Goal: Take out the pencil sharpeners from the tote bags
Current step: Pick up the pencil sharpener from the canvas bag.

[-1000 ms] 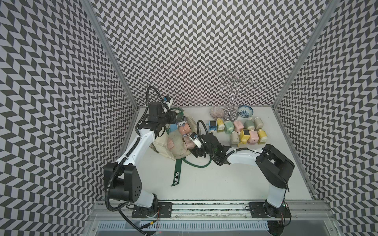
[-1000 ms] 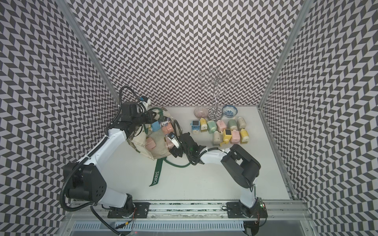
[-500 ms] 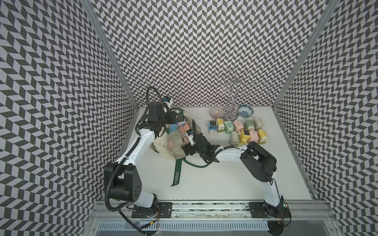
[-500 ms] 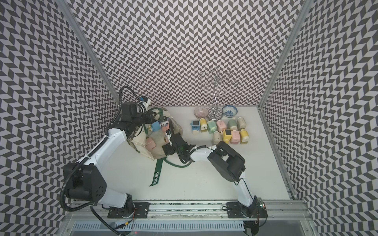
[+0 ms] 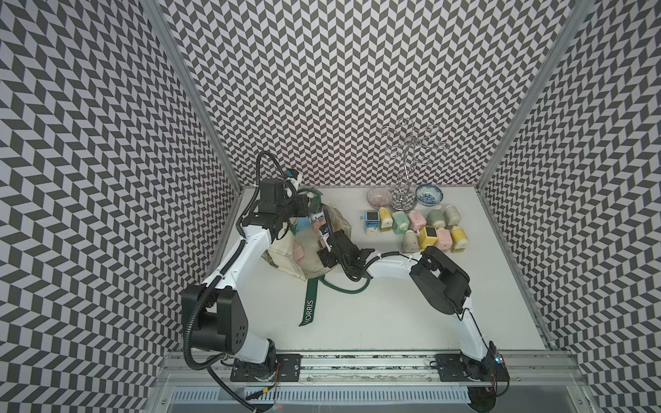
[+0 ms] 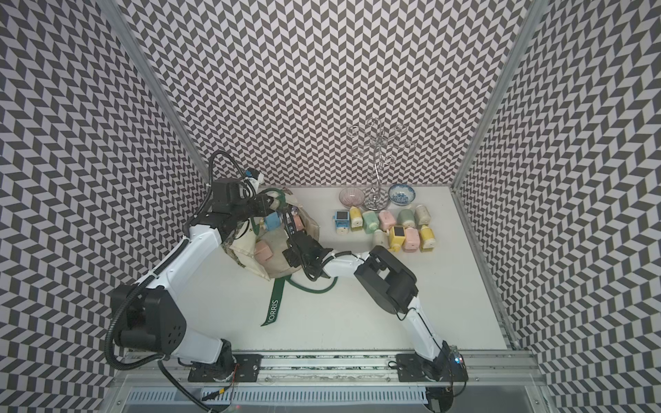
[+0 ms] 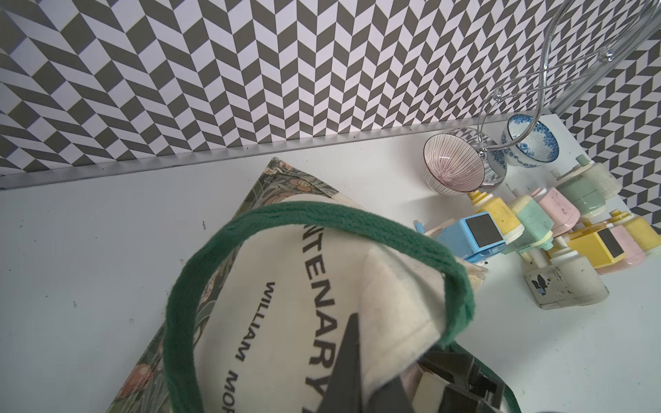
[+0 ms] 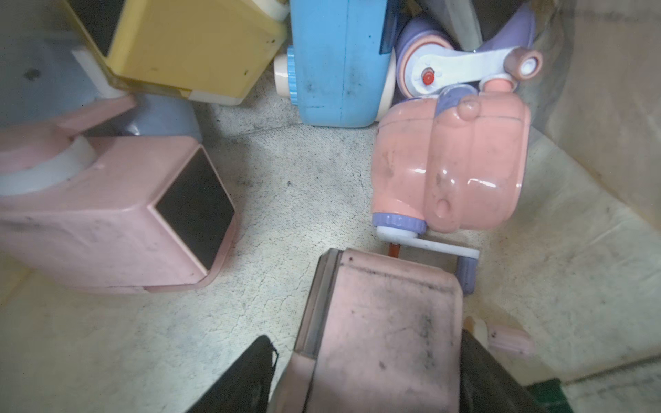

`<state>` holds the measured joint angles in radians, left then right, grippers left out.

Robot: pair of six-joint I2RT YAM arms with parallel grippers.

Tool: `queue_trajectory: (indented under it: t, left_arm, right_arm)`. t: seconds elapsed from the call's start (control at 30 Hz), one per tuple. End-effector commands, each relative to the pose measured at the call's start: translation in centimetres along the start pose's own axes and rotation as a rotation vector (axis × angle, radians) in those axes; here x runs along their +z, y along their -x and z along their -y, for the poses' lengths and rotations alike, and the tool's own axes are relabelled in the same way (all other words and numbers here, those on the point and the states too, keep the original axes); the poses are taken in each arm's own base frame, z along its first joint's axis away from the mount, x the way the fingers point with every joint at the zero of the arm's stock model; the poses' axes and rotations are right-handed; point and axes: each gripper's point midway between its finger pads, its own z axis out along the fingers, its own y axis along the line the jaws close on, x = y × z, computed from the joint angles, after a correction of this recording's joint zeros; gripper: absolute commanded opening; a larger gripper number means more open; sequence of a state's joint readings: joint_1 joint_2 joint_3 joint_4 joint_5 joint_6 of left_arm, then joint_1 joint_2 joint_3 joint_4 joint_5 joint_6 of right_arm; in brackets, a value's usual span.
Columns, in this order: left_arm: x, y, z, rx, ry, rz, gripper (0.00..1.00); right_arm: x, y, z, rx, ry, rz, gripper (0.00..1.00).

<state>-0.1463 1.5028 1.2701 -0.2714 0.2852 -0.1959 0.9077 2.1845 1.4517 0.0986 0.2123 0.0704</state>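
Observation:
The cream tote bag [image 5: 307, 266] [image 6: 275, 266] lies at the table's left with its mouth held up. My left gripper [image 5: 312, 205] [image 7: 361, 375] is shut on the bag's rim cloth beside the green strap [image 7: 322, 214]. My right gripper [image 5: 323, 229] [image 8: 365, 336] reaches inside the bag, its jaws closed against both sides of a pink pencil sharpener [image 8: 382, 321]. Around it on the bag floor lie a pink one with a dark window [image 8: 118, 221], a salmon one with a lilac crank [image 8: 450, 171], a blue one [image 8: 339, 60] and a yellow one [image 8: 186, 46]. Several sharpeners [image 5: 415, 229] [image 6: 386, 229] stand on the table.
Two small patterned bowls [image 5: 380, 196] [image 5: 429, 195] and a wire stand [image 5: 407, 168] sit at the back, just behind the row of sharpeners. A loose green strap lettered "MORRIS" [image 5: 309, 307] trails forward from the bag. Patterned walls close in on three sides.
My right arm has pushed left, deeper into the bag, and its jaws have narrowed around the pink sharpener. The left arm still holds the rim in the same place.

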Motion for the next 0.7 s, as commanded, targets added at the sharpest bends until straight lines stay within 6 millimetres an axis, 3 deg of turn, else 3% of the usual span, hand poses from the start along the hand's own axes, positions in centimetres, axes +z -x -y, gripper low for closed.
queue_trajectory:
  t: [0.0, 0.43, 0.67]
  left_arm:
    - [-1.6, 2.1, 1.8, 0.036, -0.043, 0.066, 0.00]
    - [-1.7, 2.2, 1.7, 0.039, -0.040, 0.070, 0.00]
    - [-1.9, 2.2, 1.8, 0.040, -0.042, 0.073, 0.00]
  right_arm:
    - [-0.7, -2.6, 0.0, -0.125, 0.006, -0.131, 0.69]
    - [-6.9, -0.5, 1.3, -0.291, 0.010, -0.226, 0.52]
    - [-11.3, 1.1, 5.1, -0.314, -0.070, -0.247, 0.51]
